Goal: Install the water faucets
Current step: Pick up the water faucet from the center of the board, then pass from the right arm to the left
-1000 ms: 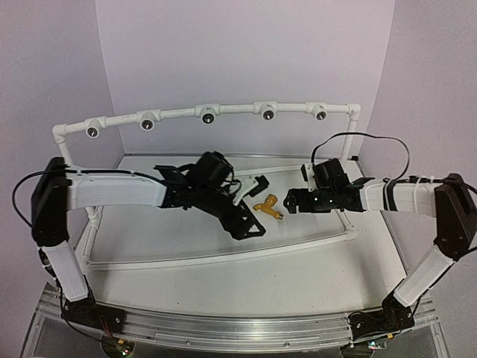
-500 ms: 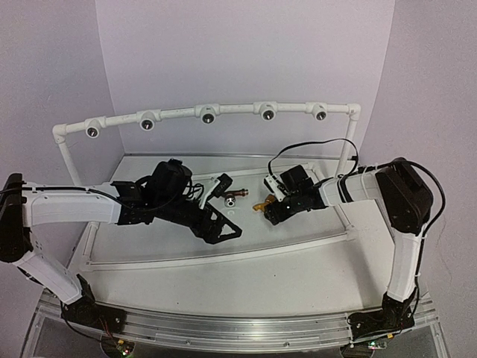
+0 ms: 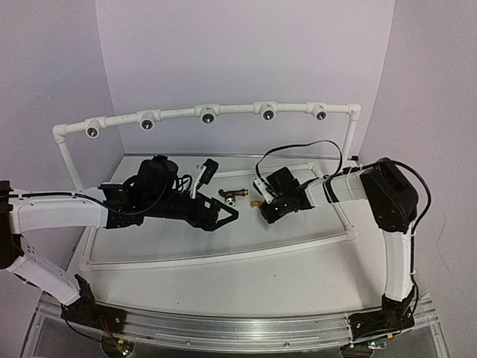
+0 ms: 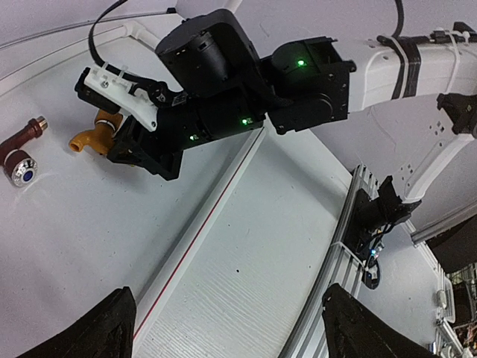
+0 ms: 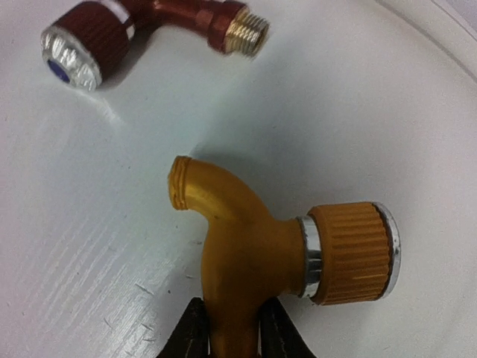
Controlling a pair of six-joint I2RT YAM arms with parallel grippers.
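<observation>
As right claw (image 5: 232, 330) pinches yellow faucet (image 5: 250, 250), it seemingly lies on table (image 5: 82, 224).

White links, black joints on left arm (image 3: 56, 212) and right arm (image 3: 344, 188) (green lights glowing); black cables.

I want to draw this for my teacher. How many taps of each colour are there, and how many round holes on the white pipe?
Reddish-brown faucet: 1
Yellow-orange faucet: 1
White pipe sockets: 5
Total: 7

Right claw (image 5: 229, 333) reached in, clamped onto yellow faucet (image 5: 250, 250)
</observation>
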